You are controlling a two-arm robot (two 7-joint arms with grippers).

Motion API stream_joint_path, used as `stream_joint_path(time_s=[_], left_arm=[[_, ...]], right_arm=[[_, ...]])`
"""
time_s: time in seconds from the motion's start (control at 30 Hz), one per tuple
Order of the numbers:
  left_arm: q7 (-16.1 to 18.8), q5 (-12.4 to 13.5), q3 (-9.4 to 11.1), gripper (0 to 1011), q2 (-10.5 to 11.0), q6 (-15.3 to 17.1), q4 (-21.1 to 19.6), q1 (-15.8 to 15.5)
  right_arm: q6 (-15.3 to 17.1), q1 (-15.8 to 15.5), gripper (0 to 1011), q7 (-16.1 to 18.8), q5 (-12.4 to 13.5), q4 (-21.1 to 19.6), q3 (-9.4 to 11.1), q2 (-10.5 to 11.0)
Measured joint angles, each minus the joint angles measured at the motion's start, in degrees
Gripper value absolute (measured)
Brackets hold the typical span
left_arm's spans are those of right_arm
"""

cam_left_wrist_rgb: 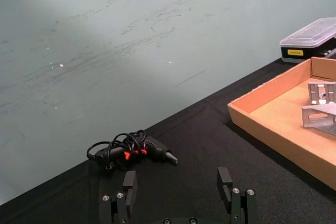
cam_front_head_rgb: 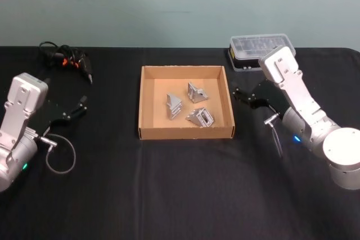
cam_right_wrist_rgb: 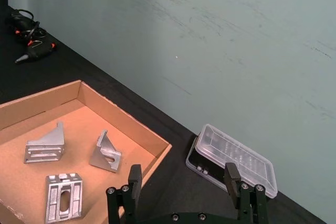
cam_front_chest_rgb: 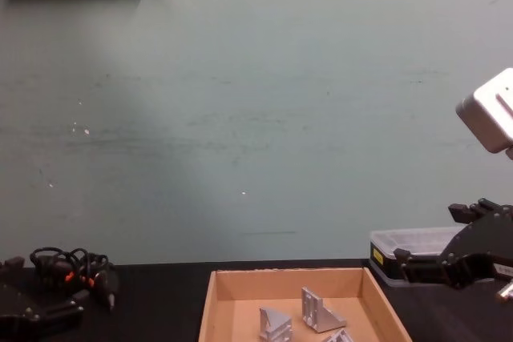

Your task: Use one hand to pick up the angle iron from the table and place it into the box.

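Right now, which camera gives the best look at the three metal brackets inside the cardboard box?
The head view: it looks down into the box, showing all three angle irons apart. The right wrist view also shows three, obliquely. The chest view cuts off the nearest; the left wrist view catches two at its edge.

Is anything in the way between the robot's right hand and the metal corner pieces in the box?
Just the box's low right wall. The open right gripper hangs beside it, with three angle irons already inside.

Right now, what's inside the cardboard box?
The box holds three silver angle irons on its bare floor: one at left, one toward the back, one at front right. Nothing covers them; both end effectors sit outside the box.
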Motion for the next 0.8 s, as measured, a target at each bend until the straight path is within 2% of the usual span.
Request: stream_joint_path(time_s=[0.8], left_arm=[[0.0,0.0,0.0,1000,0.0,0.0,0.0,0.0]], right_arm=[[-0.1,0.2,1000,0.3,0.2,0.1,-0.1,0.1]])
